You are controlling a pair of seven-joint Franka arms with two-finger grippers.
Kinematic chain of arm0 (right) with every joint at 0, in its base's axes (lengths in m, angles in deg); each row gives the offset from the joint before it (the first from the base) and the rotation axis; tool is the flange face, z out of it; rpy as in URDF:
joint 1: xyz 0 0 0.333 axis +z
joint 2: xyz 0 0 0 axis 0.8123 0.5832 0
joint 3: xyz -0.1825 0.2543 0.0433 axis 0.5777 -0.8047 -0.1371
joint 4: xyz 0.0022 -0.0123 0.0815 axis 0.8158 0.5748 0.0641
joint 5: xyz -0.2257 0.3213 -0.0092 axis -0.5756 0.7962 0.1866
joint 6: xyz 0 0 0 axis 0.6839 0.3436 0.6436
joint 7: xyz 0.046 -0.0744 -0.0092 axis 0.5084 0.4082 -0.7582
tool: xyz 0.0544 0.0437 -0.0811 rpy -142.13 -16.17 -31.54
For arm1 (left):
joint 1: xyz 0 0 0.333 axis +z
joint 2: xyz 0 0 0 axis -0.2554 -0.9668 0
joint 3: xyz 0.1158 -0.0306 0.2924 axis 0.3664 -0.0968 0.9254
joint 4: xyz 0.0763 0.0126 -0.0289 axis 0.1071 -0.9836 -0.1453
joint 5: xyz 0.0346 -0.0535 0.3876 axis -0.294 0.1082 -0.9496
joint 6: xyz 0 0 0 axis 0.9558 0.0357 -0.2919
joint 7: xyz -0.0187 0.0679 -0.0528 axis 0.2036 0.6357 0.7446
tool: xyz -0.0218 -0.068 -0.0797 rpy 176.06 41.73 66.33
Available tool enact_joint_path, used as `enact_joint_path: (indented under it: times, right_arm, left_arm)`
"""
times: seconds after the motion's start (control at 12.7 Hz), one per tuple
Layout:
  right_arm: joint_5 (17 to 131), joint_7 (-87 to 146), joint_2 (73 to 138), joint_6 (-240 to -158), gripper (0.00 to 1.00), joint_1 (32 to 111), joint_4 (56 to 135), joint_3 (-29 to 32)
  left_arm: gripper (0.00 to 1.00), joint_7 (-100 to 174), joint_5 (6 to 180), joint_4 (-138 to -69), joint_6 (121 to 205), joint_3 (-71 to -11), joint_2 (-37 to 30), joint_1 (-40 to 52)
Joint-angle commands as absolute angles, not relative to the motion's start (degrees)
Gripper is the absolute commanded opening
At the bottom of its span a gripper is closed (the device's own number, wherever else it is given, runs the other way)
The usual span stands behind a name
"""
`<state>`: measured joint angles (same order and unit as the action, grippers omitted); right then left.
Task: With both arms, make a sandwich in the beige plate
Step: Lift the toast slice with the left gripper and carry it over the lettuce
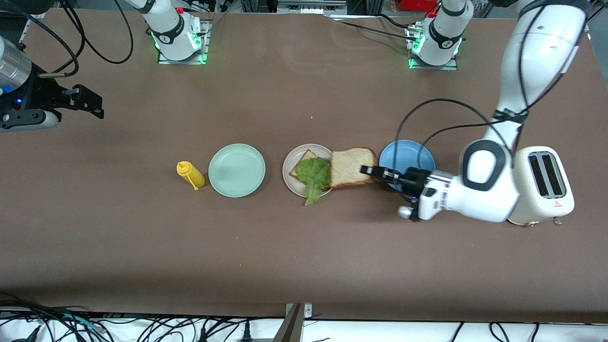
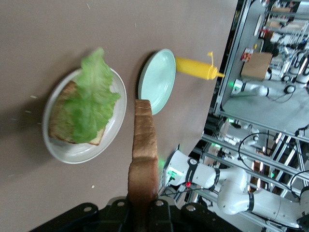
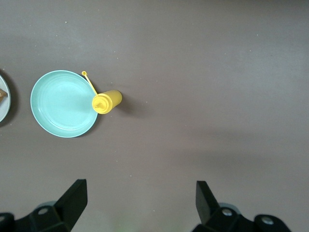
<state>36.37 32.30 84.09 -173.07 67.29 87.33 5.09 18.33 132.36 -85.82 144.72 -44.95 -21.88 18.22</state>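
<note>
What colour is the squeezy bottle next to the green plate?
Yellow. The squeeze bottle beside the mint-green plate shows best in the right wrist view.

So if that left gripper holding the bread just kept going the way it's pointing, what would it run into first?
Probably the lettuce on the bread lying in the beige plate. The left gripper points along the table toward that plate, with its bread slice leading. Its height is unclear, so the slice might pass above.
</note>
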Motion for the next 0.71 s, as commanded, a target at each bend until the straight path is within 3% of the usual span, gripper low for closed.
enact_joint_path:
  times: [0.0, 0.16, 0.63]
  right_arm:
    - [35.43, 32.39, 85.02, -171.8, 1.0, 67.07, 85.62, 4.99]
    - [35.34, 32.3, 85.37, -171.37, 1.0, 66.98, 85.71, 5.08]
    - [34.99, 32.21, 85.99, -171.19, 1.0, 66.81, 85.62, 5.08]
  left_arm:
    - [0.0, 12.54, 134.86, -85.63, 145.21, -44.6, -26.58, 16.22]
    - [0.0, 4.98, 141.06, -90.71, 152.38, -44.6, -27.47, 14.46]
    - [0.0, -1.21, 145.68, -90.56, 159.1, -44.16, -30.73, 11.8]
